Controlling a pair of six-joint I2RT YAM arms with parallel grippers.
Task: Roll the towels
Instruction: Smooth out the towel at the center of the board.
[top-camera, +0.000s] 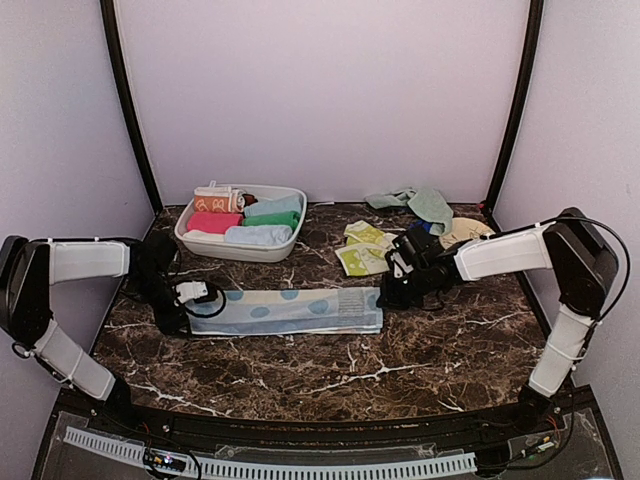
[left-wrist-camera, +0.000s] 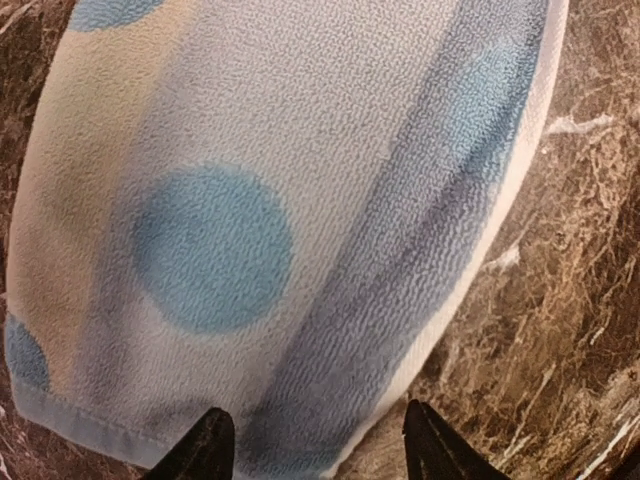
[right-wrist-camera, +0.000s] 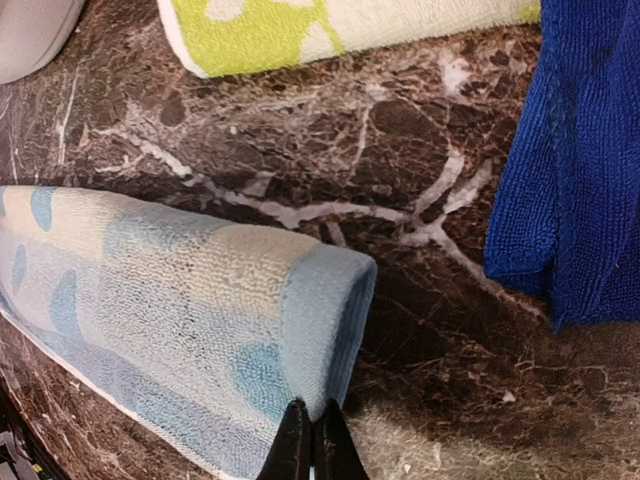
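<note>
Long pale-blue spotted cloth towel on dark marbled surface: left fingers apart, hem just ahead of them; right fingers pressed together at its folded end.

We see a dark brown marble-patterned bench veined in white. Across its middle lies a light-blue spotted cloth towel, folded into a long strip and flat on the stone. At the back left sits a white oval plastic tub. To its right lie yellow-green printed towels, with a dark blue towel near them. A crumpled mint towel rests by the back wall, and a round beige disc lies near the back right corner.
</note>
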